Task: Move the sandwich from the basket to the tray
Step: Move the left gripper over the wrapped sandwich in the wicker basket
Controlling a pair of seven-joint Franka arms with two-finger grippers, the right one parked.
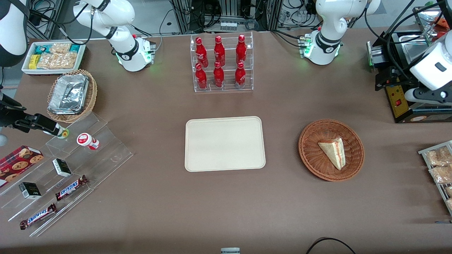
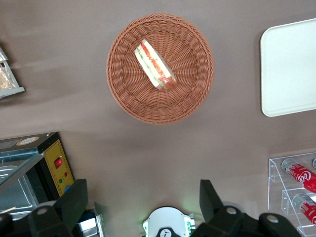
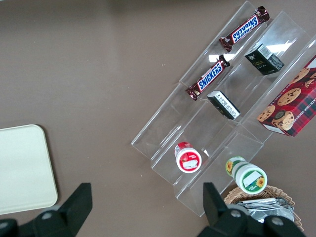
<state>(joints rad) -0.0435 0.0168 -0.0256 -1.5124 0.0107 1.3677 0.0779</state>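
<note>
the sandwich (image 1: pixel 333 152) lies in the basket (image 1: pixel 310 155), lower right of centre in the front view, beside the tray (image 1: pixel 225 143). the gripper (image 2: pixel 143 200) hangs above the table with fingers (image 2: pixel 74 200) spread apart and holding nothing, the basket well apart from them.

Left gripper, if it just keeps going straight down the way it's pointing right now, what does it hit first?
Probably bare table. The gripper, open, points down at brown tabletop between the arm's own base and the basket. The basket holding the sandwich lies ahead of that line, though depth is unclear.
</note>
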